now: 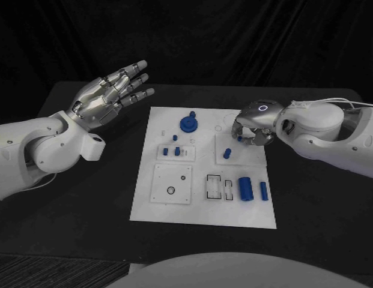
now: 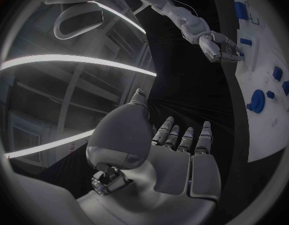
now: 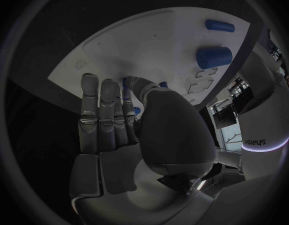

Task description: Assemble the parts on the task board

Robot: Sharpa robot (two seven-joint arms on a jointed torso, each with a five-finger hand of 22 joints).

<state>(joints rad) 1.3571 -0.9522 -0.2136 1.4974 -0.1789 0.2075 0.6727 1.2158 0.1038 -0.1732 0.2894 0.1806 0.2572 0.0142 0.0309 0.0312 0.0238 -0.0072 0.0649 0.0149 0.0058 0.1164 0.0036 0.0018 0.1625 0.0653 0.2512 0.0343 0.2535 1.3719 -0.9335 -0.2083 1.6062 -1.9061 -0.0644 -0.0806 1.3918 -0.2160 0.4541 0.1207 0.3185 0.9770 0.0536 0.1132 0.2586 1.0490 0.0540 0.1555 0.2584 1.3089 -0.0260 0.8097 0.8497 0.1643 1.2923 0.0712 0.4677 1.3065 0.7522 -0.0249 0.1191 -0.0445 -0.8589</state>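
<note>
Watching my right hand (image 1: 254, 131) first: it is bent down over the task board (image 1: 205, 213) near the board's far right corner, fingers curled toward a small blue peg (image 1: 227, 153) that lies just beside them. Whether those fingertips have hold of anything I cannot tell; the wrist view shows something blue behind the fingers, half hidden. My left hand (image 1: 110, 95) hangs above the table off the board's far left corner, palm sideways, fingers spread, grasping nothing.

My worry is the pinch. If I close on the peg off-centre, I judge it could roll away along the board or tip out of the fingers. A careless sweep might also knock the blue round knob (image 1: 189, 124) standing near the far edge. Two blue cylinders (image 1: 253, 189) lie side by side toward the near right corner, close enough to roll if the board gets nudged.

Everything rests on a black table (image 1: 325, 198), with a dark curtain behind it.
</note>
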